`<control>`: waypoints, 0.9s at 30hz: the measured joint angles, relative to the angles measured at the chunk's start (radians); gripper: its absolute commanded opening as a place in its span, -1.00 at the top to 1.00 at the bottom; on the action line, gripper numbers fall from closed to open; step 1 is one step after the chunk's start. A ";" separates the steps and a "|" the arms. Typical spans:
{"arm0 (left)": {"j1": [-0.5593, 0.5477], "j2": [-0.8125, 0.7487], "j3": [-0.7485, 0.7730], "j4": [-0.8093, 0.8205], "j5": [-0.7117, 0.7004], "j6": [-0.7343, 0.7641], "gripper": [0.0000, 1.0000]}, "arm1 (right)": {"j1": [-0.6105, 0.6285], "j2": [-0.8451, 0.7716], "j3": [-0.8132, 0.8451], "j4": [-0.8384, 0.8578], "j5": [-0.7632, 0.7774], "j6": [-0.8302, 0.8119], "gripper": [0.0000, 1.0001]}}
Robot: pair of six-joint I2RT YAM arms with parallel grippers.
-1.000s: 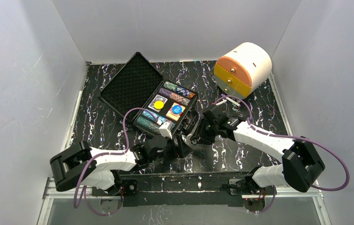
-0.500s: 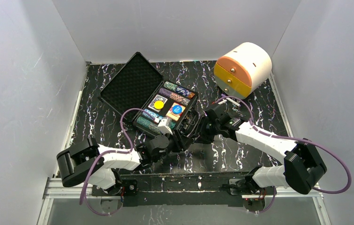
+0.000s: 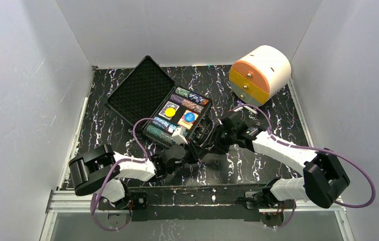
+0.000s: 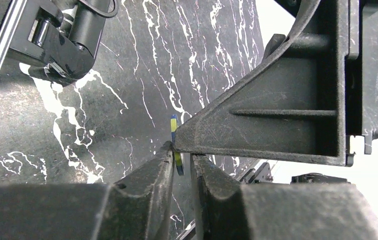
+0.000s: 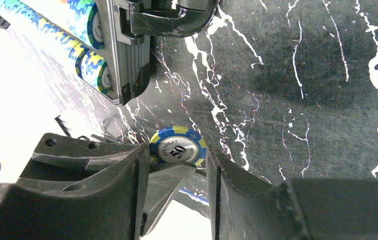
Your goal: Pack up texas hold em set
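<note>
- Top view: the black case [image 3: 139, 91] lies open at the middle left of the table [image 3: 230, 170], lid flat behind it and chip rows [image 3: 190, 100] packed in its tray. The left gripper [image 3: 193, 145] and right gripper [image 3: 203, 141] meet tip to tip just beside the case's near corner. The cream-and-orange drawer box [image 3: 260, 73] stands well apart at the far right. Nothing between the fingers can be made out from up here.
- Left wrist view: a blue-and-yellow poker chip [image 4: 174, 127] shows edge-on at the tip of the right gripper's finger [image 4: 277, 115]. The left gripper's fingers stand narrow on either side of the chip's faces. One seems to touch it and a sliver of gap shows at the other, so whether the chip is truly pinched I cannot tell.
- Right wrist view: the chip, marked 50, faces the camera. The right gripper has it by the rim, half open, a finger against each side. The case corner and two chip rows lie near, up and to the left.
- The step looks like a hand-over. To do it well, the left fingers should seat flat and firm on both faces before the right lets go. The right should then open fully and draw straight back, so the rim does not catch and twist the chip loose. After that the chip can go edge-first into a row.
</note>
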 measured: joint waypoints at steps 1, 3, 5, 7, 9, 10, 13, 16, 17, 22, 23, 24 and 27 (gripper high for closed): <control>0.000 0.003 0.001 0.003 -0.001 -0.008 0.86 | 0.000 0.000 0.000 0.002 -0.001 0.000 -0.01; 0.000 0.005 0.001 0.003 -0.007 -0.020 1.00 | 0.000 0.000 -0.003 0.009 -0.004 0.000 -0.03; 0.000 0.005 0.001 -0.004 -0.014 -0.026 1.00 | -0.002 0.000 -0.006 0.016 -0.008 -0.002 -0.24; 0.000 0.005 0.001 -0.003 -0.018 -0.015 1.00 | -0.003 0.000 -0.006 0.016 -0.014 -0.003 -0.45; 0.000 0.005 0.002 -0.007 -0.021 0.008 1.00 | -0.007 0.000 -0.006 0.012 -0.016 -0.010 -0.61; 0.000 0.004 0.005 -0.018 -0.020 0.027 1.00 | -0.009 0.000 -0.005 0.007 -0.015 -0.018 -0.65; 0.000 -0.013 0.036 -0.135 -0.016 0.111 1.00 | -0.023 -0.007 0.000 -0.019 -0.003 -0.048 -0.68; 0.003 -0.066 0.097 -0.335 -0.021 0.204 1.00 | -0.056 -0.046 0.013 -0.049 0.027 -0.075 -0.68; 0.005 -0.099 0.127 -0.428 -0.027 0.245 1.00 | -0.070 -0.067 0.014 -0.052 0.035 -0.083 -0.68; 0.026 -0.232 0.252 -0.739 -0.053 0.402 1.00 | -0.126 -0.134 0.015 -0.053 0.056 -0.107 -0.66; 0.035 -0.252 0.272 -0.790 -0.056 0.430 1.00 | -0.130 -0.134 0.015 -0.053 0.055 -0.110 -0.66; 0.044 -0.264 0.287 -0.825 -0.059 0.449 1.00 | -0.132 -0.133 0.015 -0.053 0.055 -0.111 -0.66; 0.081 -0.275 0.322 -0.932 -0.045 0.514 1.00 | -0.134 -0.132 0.013 -0.052 0.049 -0.112 -0.66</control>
